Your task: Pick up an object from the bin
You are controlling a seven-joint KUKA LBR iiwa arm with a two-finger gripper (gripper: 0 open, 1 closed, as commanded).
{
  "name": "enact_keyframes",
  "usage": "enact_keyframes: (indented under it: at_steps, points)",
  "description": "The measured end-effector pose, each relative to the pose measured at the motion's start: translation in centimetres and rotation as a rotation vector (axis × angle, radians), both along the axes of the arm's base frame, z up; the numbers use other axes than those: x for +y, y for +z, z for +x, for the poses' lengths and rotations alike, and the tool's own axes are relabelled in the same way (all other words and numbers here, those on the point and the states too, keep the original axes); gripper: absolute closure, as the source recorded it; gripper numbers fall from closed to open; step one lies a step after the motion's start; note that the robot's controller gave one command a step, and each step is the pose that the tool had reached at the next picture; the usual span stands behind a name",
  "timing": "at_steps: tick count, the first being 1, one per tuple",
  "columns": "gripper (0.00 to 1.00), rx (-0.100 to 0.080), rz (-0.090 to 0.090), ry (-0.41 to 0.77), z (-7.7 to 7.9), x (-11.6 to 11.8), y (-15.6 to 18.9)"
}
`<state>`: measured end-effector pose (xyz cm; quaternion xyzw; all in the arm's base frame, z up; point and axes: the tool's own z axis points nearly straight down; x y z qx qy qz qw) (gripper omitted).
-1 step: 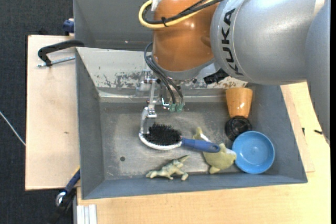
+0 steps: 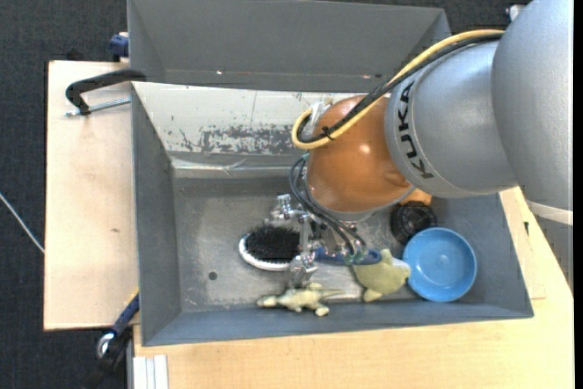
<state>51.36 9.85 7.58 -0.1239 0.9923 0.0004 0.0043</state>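
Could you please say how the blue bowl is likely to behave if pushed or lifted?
The round blue plastic-looking bowl seems stiff and light. Sitting upright on its base, it would probably slide, not roll. Its smooth, glossy wall may slip when gripped.

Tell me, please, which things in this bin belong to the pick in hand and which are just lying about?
Belonging to the job:
end effector, low in the grey bin
black oval brush with white rim, right beside it, so the likeliest pick

Lying about:
blue bowl
black round thing behind the bowl
pale yellow toy beside the bowl
yellowish lizard-like figure by the near wall
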Motion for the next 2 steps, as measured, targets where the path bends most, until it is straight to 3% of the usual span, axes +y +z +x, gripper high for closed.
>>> enact_keyframes:
  at_steps: [1,2]
  points:
    - [1.0,0.003,0.001,0.001,-0.1,0.2,0.1]
    - [1.0,-0.004,0.001,0.059,-0.1,0.7,16.2]
